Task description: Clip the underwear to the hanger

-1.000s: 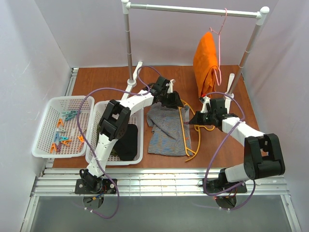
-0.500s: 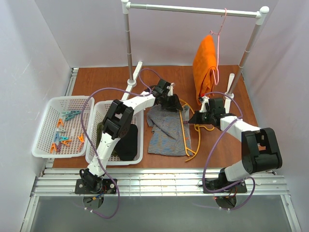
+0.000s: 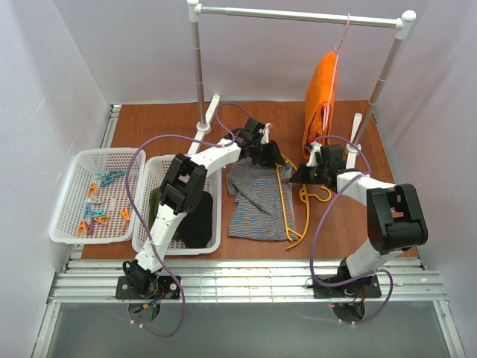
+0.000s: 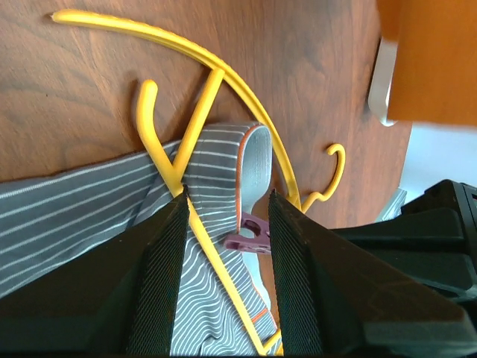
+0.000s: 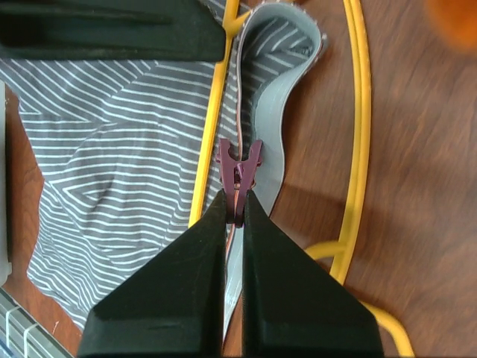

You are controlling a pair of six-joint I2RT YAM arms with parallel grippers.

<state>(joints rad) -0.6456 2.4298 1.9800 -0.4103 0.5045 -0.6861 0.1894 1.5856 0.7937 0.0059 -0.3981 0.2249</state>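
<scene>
The grey striped underwear [image 3: 257, 198] lies flat on the wooden table, with the yellow hanger [image 3: 289, 205] lying over its right edge. My left gripper [image 3: 267, 155] is at the garment's top edge. In the left wrist view it [image 4: 227, 205] is open, straddling the hanger bar [image 4: 223, 78] and the waistband [image 4: 250, 160]. My right gripper [image 3: 299, 177] comes from the right. In the right wrist view it [image 5: 235, 205] is shut on a purple clothespin [image 5: 238, 168], which sits on the waistband edge [image 5: 272, 119] beside the hanger bar [image 5: 212, 119]. The clothespin also shows in the left wrist view [image 4: 250, 237].
An orange cloth [image 3: 319, 97] hangs on a pink wire hanger from the rail [image 3: 298, 15] at the back. A white basket with dark clothes [image 3: 160, 168] stands left of the underwear. Another basket [image 3: 74, 186] holds several clothespins.
My right gripper has barely moved, still at the hanger and waistband with the clothespin. The orange cloth has swung to hang edge-on. My left gripper has shifted slightly.
</scene>
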